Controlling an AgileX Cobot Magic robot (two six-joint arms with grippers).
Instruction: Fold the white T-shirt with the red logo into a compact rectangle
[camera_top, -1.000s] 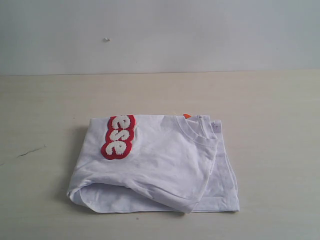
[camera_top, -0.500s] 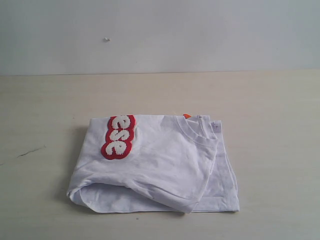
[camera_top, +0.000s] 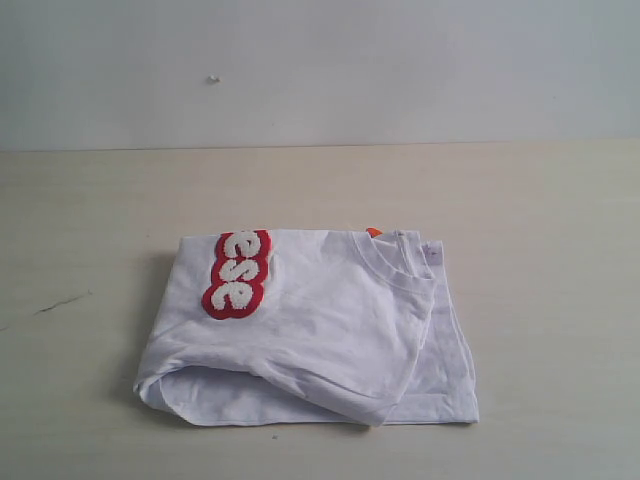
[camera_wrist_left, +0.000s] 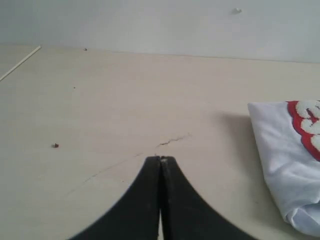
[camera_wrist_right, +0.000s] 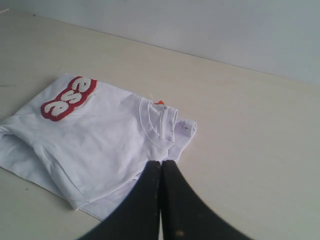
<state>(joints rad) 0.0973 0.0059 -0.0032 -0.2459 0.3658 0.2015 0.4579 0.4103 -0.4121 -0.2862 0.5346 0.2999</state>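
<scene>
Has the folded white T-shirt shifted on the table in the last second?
No. The white T-shirt lies where it did, its left edge and red logo keeping the same gap from the dark crack in the table.

A pale beige surface (camera_top: 330, 185) meets a plain grey-white wall (camera_top: 420, 70) (one small mark (camera_top: 213, 79) sits high on it); a thin dark crack (camera_top: 62, 302) scores the surface.

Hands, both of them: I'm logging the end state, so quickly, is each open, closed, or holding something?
Left hand: closed, holding nothing.
Right hand: closed, holding nothing.
</scene>
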